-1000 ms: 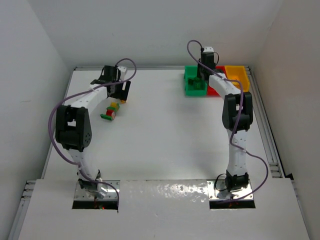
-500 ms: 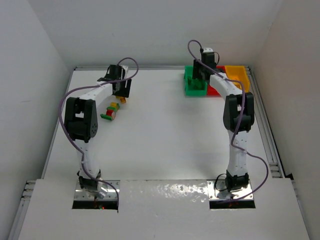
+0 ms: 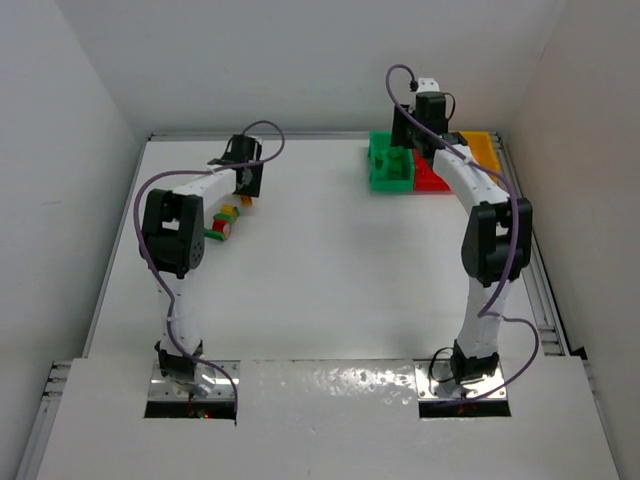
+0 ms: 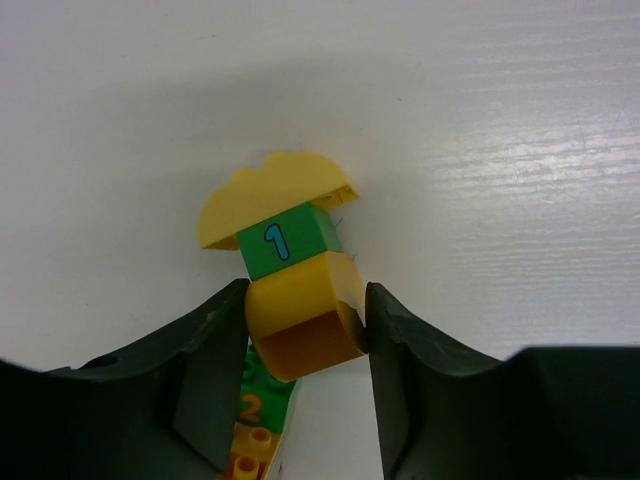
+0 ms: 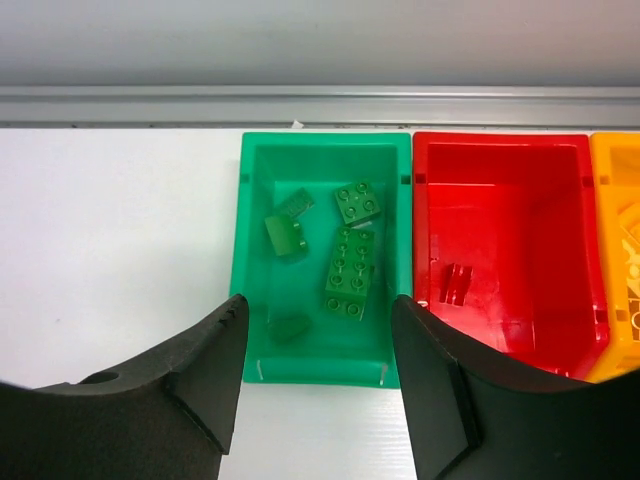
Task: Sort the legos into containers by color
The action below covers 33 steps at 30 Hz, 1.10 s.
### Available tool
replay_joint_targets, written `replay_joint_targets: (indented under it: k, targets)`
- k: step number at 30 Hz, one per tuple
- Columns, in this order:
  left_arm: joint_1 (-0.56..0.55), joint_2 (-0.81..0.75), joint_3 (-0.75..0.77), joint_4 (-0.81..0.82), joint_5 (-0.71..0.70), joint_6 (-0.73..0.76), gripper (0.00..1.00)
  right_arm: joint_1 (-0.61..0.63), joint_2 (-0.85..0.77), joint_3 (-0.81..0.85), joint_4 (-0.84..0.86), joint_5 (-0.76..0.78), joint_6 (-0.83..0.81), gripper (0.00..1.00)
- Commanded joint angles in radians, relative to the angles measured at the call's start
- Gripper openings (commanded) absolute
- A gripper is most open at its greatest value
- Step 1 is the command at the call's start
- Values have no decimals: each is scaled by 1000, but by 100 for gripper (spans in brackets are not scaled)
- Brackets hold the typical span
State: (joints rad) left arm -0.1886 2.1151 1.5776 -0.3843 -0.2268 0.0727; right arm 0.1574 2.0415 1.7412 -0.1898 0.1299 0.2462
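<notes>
Left fingers [image 4: 205,350] clamp the yellow brick [image 4: 300,300] on the counter [image 4: 500,120], ready to lift it for sorting, while right fingers [image 5: 200,370] hang apart, empty, over the green bin [image 5: 325,142] holding green bricks [image 5: 349,273].

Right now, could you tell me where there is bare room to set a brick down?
Bare: the table between the loose bricks and the green bin; most of the red bin floor. Crowded: the green bin, and where the left claw grips a yellow brick.
</notes>
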Motion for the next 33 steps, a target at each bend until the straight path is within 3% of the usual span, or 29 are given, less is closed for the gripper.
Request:
replay_joint_targets:
  k: [1, 9, 13, 19, 22, 23, 27, 33]
  targets:
    - [-9, 8, 27, 62, -46, -11, 41, -1, -63, -29, 55, -12, -4, 59]
    - [-11, 29, 18, 71, -74, 22, 21, -2, -133, -86, 64, -32, -15, 59]
    - [-11, 31, 15, 73, -82, 30, 0, 1, -175, -129, 90, -76, -21, 59]
    - [-11, -9, 15, 76, -23, 42, 0, 8, -228, -177, 124, -98, -25, 59]
    - [-11, -90, -25, 105, 152, 135, 0, 16, -247, -172, 103, -169, -47, 57]
    - [-11, -90, -39, 113, 153, 168, 0, 17, -250, -164, 86, -197, -54, 57]
    - [-11, -213, -82, 90, 465, 341, 0, 21, -257, -123, -26, -387, -84, 58]
    - [-11, -388, -195, -36, 842, 750, 0, 68, -294, -135, -167, -654, -151, 58]
